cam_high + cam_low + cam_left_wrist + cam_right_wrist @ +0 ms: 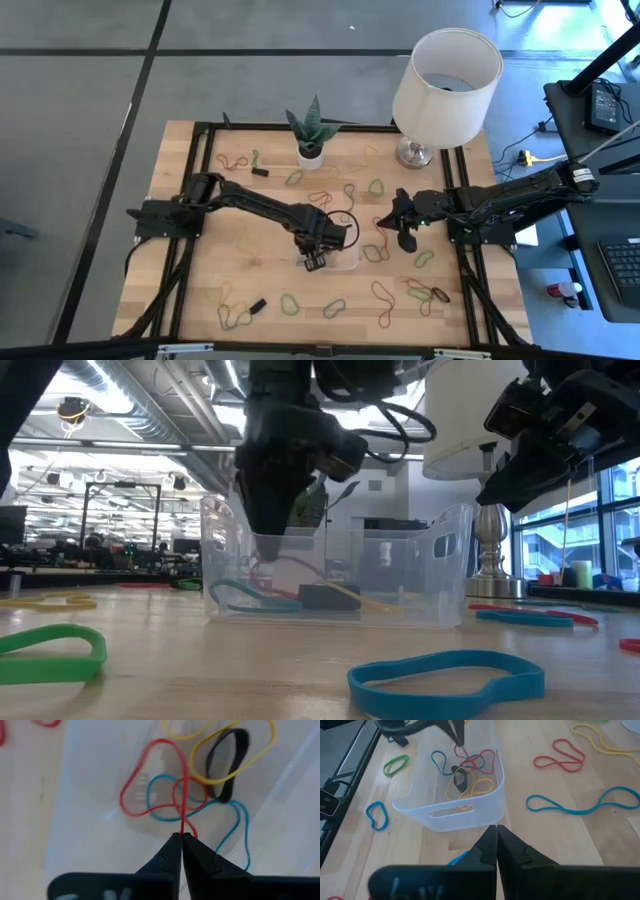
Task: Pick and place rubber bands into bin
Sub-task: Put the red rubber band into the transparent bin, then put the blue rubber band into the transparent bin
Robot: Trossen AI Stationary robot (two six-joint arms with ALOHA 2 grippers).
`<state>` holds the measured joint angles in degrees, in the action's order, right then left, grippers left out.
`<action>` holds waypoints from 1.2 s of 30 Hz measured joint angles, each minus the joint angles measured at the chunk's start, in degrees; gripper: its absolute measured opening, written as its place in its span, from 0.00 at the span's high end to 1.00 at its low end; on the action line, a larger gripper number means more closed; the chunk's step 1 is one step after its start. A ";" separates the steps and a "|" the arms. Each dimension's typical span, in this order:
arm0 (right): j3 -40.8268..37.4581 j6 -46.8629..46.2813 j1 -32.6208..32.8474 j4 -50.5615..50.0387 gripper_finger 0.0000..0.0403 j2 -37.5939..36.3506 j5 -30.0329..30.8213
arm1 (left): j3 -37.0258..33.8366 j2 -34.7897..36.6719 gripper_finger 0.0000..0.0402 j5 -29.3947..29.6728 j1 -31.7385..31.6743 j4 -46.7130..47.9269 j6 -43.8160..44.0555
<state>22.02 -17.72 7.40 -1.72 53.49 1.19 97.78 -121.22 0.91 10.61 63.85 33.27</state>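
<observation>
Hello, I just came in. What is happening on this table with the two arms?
The robot is collecting rubber bands into a clear plastic bin. The left pincer is down inside the bin, shut on a red rubber band. A yellow band, a blue band and a black band lie in the bin. The right pincer is shut, empty, beside the bin. Many bands lie on the wooden table.

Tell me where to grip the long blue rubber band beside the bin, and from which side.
Pinch the blue rubber band at its narrow middle, where both strands run close, coming straight down from above. It lies flat on the table, apart from the bin, so a sideways approach would probably slide over it.
</observation>
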 joint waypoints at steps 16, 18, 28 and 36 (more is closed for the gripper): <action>0.02 0.22 0.02 -0.33 0.99 0.00 0.09 | 0.00 4.40 0.74 1.84 -0.44 -0.11 -0.47; 0.02 0.22 0.02 -0.31 0.99 0.00 0.11 | 0.00 6.79 0.76 4.68 -0.66 0.96 -1.87; 0.03 -2.48 -0.02 0.57 0.99 0.00 2.01 | 0.00 20.63 0.99 19.75 -1.37 4.01 -14.67; 5.23 -11.10 2.76 -9.27 1.00 0.10 11.70 | -17.30 35.53 1.00 23.18 -0.79 -5.41 -18.94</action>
<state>27.25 -28.81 10.16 -10.99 53.59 12.89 80.47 -85.70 24.09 9.82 58.44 14.32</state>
